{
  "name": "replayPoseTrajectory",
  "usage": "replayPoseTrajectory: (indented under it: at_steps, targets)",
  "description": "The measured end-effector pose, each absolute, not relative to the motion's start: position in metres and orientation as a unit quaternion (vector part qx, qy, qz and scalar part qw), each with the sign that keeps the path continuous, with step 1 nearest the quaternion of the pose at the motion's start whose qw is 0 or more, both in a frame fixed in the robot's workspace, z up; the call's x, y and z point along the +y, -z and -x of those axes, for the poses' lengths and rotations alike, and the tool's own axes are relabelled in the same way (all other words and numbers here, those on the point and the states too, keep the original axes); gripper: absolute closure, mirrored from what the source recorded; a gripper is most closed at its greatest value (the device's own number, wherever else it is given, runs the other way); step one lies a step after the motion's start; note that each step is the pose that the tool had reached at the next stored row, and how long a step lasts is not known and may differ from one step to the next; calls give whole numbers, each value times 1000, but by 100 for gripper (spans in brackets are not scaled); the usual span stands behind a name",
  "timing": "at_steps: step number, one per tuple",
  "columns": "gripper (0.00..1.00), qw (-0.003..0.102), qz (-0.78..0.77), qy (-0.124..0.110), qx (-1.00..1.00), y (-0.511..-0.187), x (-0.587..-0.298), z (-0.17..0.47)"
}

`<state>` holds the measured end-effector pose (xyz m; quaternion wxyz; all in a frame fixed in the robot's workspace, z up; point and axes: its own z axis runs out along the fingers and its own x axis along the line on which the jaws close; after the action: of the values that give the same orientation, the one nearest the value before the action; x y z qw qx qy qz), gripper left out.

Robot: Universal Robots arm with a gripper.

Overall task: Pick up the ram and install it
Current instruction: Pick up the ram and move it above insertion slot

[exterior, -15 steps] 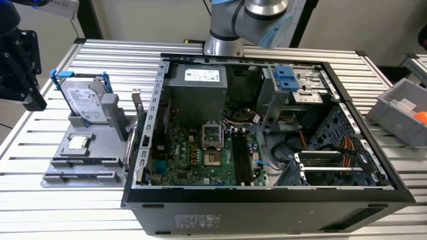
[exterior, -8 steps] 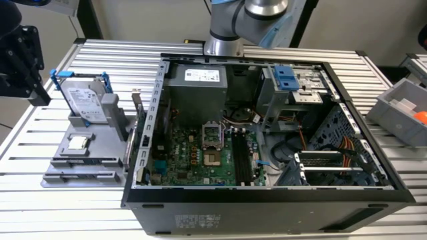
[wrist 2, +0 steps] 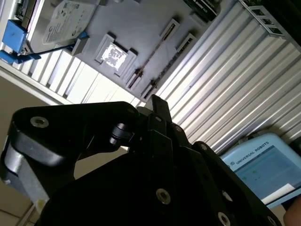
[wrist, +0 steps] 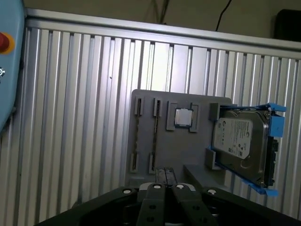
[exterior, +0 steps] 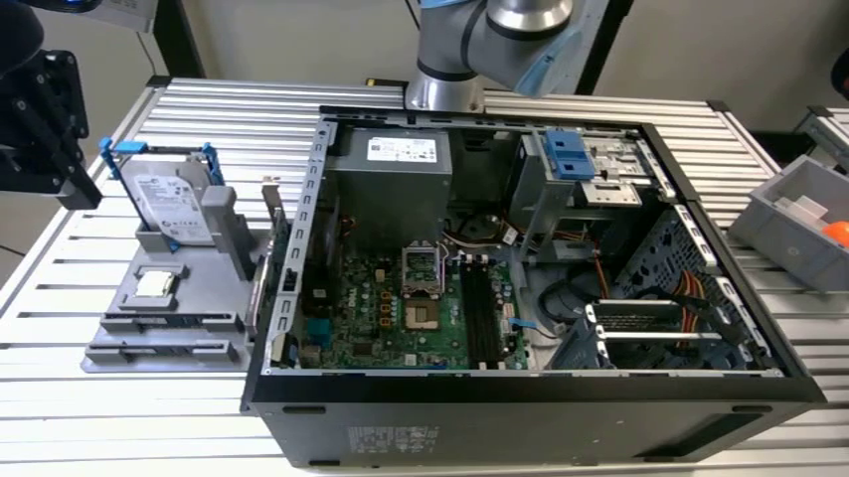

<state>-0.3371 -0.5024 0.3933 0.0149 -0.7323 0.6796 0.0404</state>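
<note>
ram: stood on edge in the grey holder tray, seen edge-on in the first wrist view as a thin dark line between two end brackets. Board colour and chips couldn't be made out from that angle. A second line just like it sat in the parallel lane beside it.

On the same tray, the square silver processor chip sat in its pocket just beside the ram lanes. The hard drive in its blue-handled frame stood past that.

gripper: black fingers pressed together, not touching the ram. In the first wrist view the tips lined up with the tray edge, close to one end of the ram lanes. They were well above the tray.

In the exterior view the tray sat on the slatted aluminium table, against the exterior view's left side of the open computer case. Inside it, the black memory slots ran along the motherboard, beside the processor socket.
</note>
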Motion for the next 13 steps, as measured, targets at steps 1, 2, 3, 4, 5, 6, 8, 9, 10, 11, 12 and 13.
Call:
replayPoseTrajectory:
  at_steps: [1, 2, 3, 4, 5, 6, 8, 9, 10, 11, 12, 13]
  targets:
    - [100, 15, 732, -40, 680, -393, -502, 337]
    - [100, 15, 732, -40, 680, -393, -502, 337]
    - [0, 15, 732, -40, 680, -393, -502, 337]
    - [0, 15, 732, -40, 680, -393, -502, 337]
    - [0, 15, 732, -40, 680, -393, -502, 337]
    - [0, 15, 732, -40, 680, -393, -502, 337]
    - [0, 15, 732, -40, 680, -393, -502, 337]
    - [0, 15, 732, -40, 680, -393, -502, 337]
    - [0, 15, 732, -40, 680, -393, -502, 337]
    - [0, 15, 732, -40, 680, -393, -502, 337]
    - [0, 15, 732, -40, 680, -393, -502, 337]
    - [0, 15, 732, -40, 680, -393, -502, 337]
